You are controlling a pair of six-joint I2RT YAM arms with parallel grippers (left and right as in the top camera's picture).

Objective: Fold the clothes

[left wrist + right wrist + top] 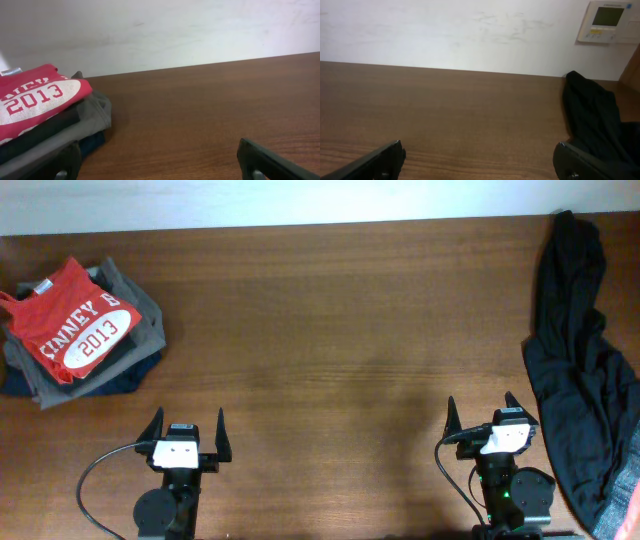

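Left gripper (pixel 190 414): jaws spread wide, nothing between them; sits at the near edge of the table, left of centre.
Right gripper (pixel 481 400): same state, jaws wide apart and empty; near edge, right side.
Table (pixel 330 330): dark brown wood grain, runs back to the wall.
Red T-shirt (pixel 75 330): folded, on top of a pile at the far left of the table. White lettering and "2013" in a white oval face up, and a small tag shows at the collar end.
Grey garment (pixel 143 308): folded under the red one, sticking out on its right and far sides.
Dark blue layer (pixel 125 378): bottom of the pile, only an edge visible.
Pile vs left gripper: well ahead of it and off to its left, no contact.
Black garment (pixel 575 370): limp and unfolded, strung along the right side of the table from the far edge towards the near one. It lies just right of the right gripper; cannot tell if they touch.
Wall (pixel 445 30): white, behind the far edge.
Control panel (pixel 607 20): beige, small screen, mounted on the wall above the black garment.
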